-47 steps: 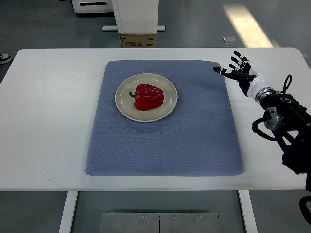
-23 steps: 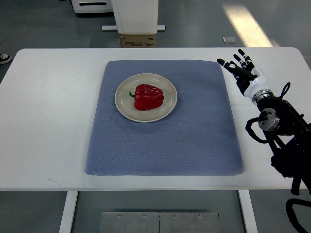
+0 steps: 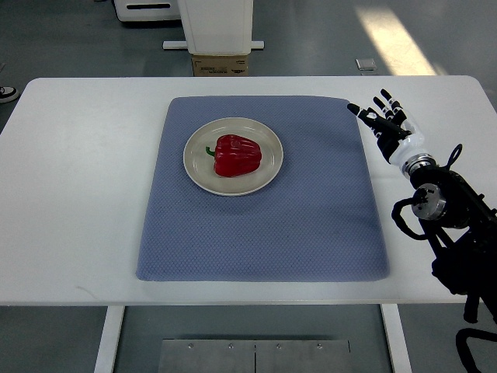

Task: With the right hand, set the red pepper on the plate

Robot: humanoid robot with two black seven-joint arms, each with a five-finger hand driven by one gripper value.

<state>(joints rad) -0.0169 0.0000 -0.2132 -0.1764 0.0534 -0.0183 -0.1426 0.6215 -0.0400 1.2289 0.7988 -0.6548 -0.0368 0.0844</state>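
Observation:
A red pepper (image 3: 236, 155) with a green stem lies on the cream plate (image 3: 197, 171), which sits on the blue mat (image 3: 264, 225). My right hand (image 3: 384, 119) is over the white table just past the mat's right edge, well away from the plate. Its fingers are spread and hold nothing. The right arm (image 3: 450, 225) runs down toward the lower right. No left hand shows.
The white table (image 3: 78, 179) carries the mat in its middle. Beyond the far edge stand a white machine base (image 3: 217, 27) and a cardboard box (image 3: 220, 66) on the grey floor. A small grey object (image 3: 366, 65) lies on the floor at the back right.
My right hand has turned slightly, staying near the mat's right edge, fingers still spread. Pepper and plate have not moved.

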